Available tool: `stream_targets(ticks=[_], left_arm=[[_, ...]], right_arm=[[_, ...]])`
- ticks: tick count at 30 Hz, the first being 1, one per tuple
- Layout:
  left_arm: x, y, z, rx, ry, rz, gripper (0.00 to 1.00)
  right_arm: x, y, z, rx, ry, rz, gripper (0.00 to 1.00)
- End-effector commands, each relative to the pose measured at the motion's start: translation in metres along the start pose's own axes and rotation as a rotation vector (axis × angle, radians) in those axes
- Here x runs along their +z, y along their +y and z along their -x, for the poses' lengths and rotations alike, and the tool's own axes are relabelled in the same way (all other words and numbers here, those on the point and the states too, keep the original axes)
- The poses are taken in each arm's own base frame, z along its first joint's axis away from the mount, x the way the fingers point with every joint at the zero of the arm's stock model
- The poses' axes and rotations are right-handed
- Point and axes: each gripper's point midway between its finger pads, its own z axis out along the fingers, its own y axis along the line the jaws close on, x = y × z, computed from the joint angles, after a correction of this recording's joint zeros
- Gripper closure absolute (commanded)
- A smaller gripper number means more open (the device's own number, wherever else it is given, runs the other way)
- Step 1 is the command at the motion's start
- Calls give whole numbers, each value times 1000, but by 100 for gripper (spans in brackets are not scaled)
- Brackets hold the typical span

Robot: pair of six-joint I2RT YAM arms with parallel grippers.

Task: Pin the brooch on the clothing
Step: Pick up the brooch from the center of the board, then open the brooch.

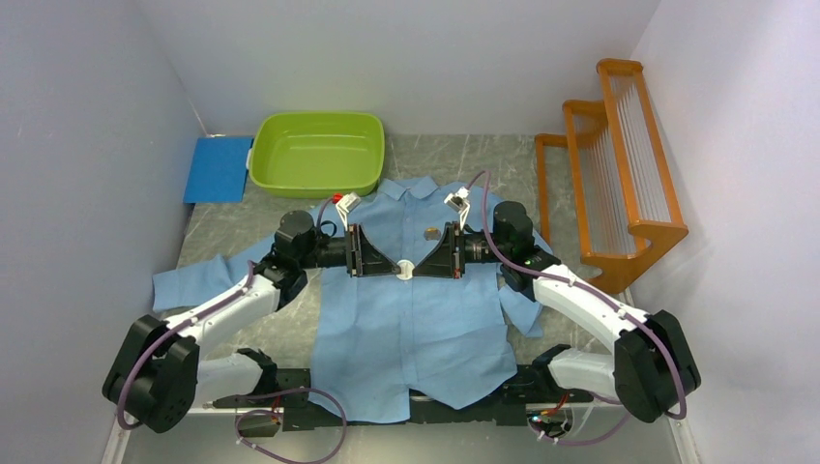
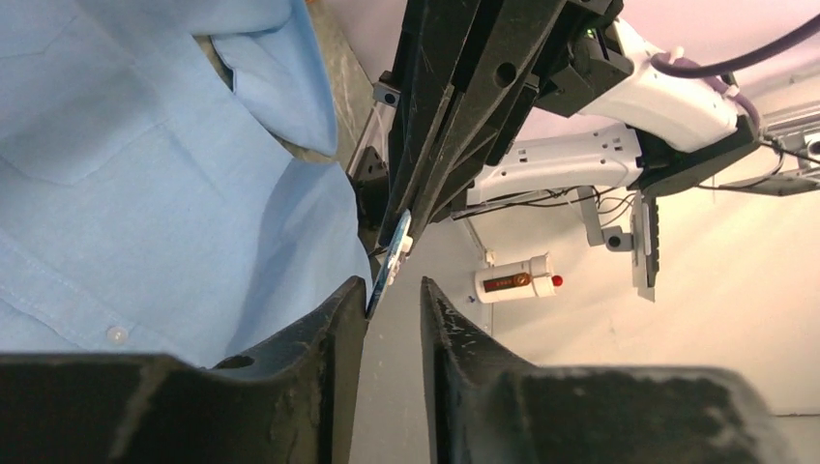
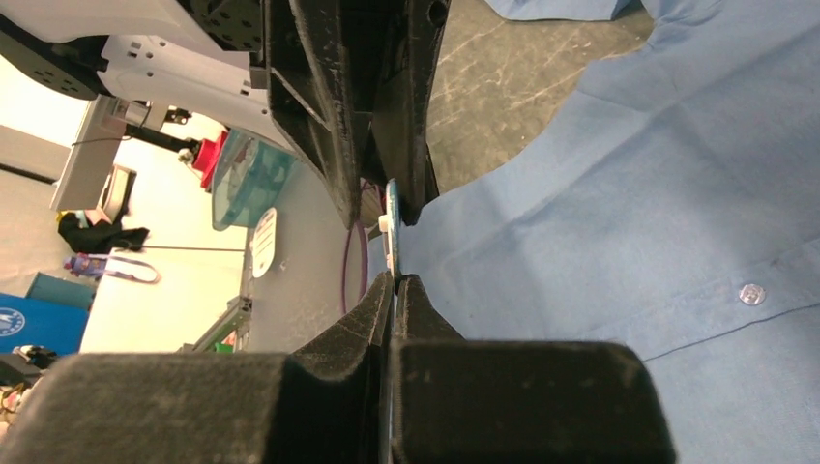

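The clothing, a light blue shirt point(image 1: 406, 329), lies flat on the table with its collar toward the far side. Above its chest the two grippers meet tip to tip. My right gripper point(image 1: 418, 269) is shut on the brooch point(image 1: 406, 270), a small white disc. In the right wrist view the brooch point(image 3: 391, 222) stands edge-on out of the closed right gripper point(image 3: 396, 278). My left gripper point(image 2: 392, 283) has its jaws apart, and the brooch point(image 2: 387, 266) rim rests against the inner tip of one finger. A small dark piece point(image 1: 432, 232) lies on the shirt nearby.
A green tub point(image 1: 317, 153) stands at the back beyond the collar, with a blue pad point(image 1: 218, 168) to its left. An orange wooden rack point(image 1: 619, 164) fills the right side. The shirt sleeves spread over the grey table point(image 1: 222, 227).
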Motion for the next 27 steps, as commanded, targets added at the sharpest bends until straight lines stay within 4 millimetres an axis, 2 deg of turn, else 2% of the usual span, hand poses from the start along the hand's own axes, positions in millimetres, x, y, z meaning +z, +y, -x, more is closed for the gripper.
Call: stream_targets(ticks=[1,5,9,11,13,15,17,20,23,27], left_arm=[[3,-22,1,82,36,-95,73],[1,-19,-1,81,35,-73,96],[-1,-22,2,104,18,-57,97],[-2,-23,5,121,1,-45,97],[-4,-26,8,145,-24,-34,97],[-6,-28,15,171,-67,-6,97],[-9,-30,20,198,-104,14,97],[-14,-37,30,250,-170,23,97],[-18,-48,39,313,-241,-2,97],[-26,-60,46,388,-313,-21,97]], right_arm=[[3,16,19,-80,-35,59,100],[3,16,20,-79,-41,57,100],[3,15,21,-74,-49,47,97],[3,17,24,-74,-65,42,66],[1,19,28,-66,-95,34,43],[0,21,34,-50,-143,24,27],[-2,24,40,-27,-196,17,18],[0,23,48,32,-247,-7,15],[7,32,52,60,-258,13,15],[19,48,55,55,-244,63,21]])
